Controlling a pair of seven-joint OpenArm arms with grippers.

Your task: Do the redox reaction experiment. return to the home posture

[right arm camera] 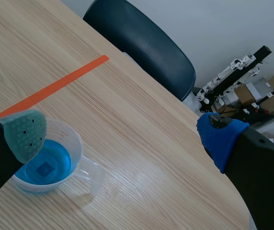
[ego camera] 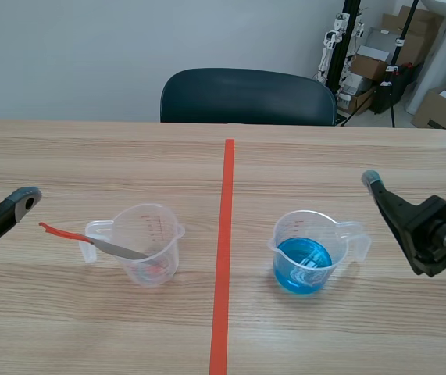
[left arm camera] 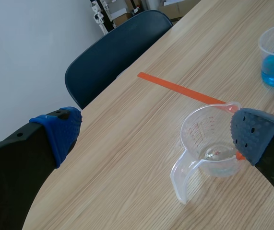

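Left claw (left arm camera: 153,132) and right claw (right arm camera: 122,136) are hanging open, empty. Homing: both arms are already raised and still, away from blue-liquid measuring cup (ego camera: 305,258) and clear measuring cup (ego camera: 164,234) left of it.

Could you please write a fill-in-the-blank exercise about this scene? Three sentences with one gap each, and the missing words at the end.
1. The right cup holds ____ liquid.
2. The left cup holds a tool with a ____ handle.
3. The left gripper and the right gripper are both ____.

Missing words: blue; red; open.
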